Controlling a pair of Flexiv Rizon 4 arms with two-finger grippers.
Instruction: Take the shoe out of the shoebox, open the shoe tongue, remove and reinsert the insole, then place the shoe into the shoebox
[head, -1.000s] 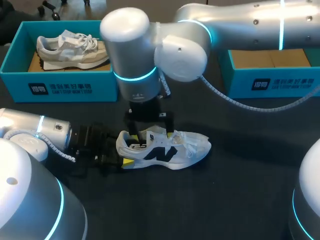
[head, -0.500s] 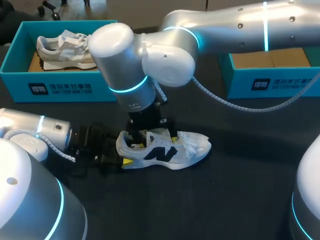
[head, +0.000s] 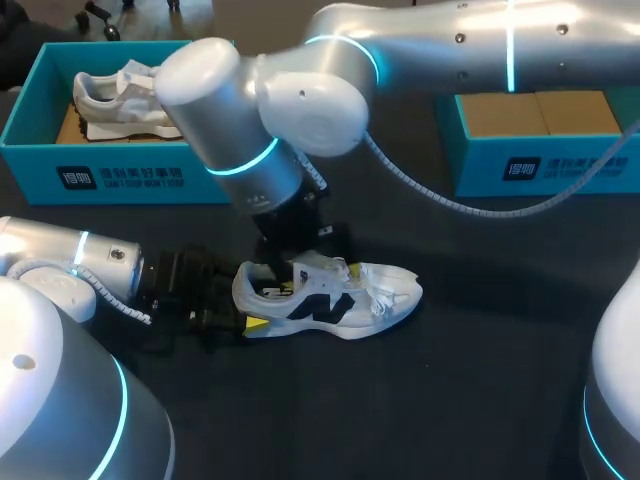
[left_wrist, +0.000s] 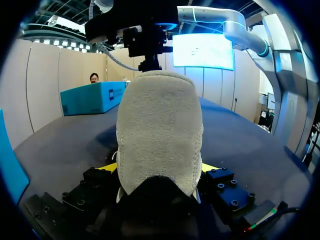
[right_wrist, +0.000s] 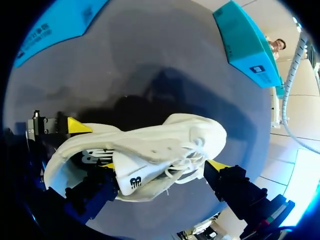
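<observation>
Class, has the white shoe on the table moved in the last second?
No: the white shoe keeps its gap from the left shoebox.

White shoe (head: 330, 300) upright on dark tabletop (head: 480, 400), toe toward the right. Left pincer (head: 243, 308) at its heel, one yellow tip showing by the sole. Right arm reaches past the middle, right pincer (head: 300, 262) over the shoe's opening. Far left blue shoebox (head: 120, 175) holds grey shoe (head: 125, 100). Second blue shoebox (head: 540, 165) far right.

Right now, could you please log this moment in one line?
left gripper: jaws shut on white shoe heel | right gripper: jaws open over shoe opening | shoe on table
</observation>
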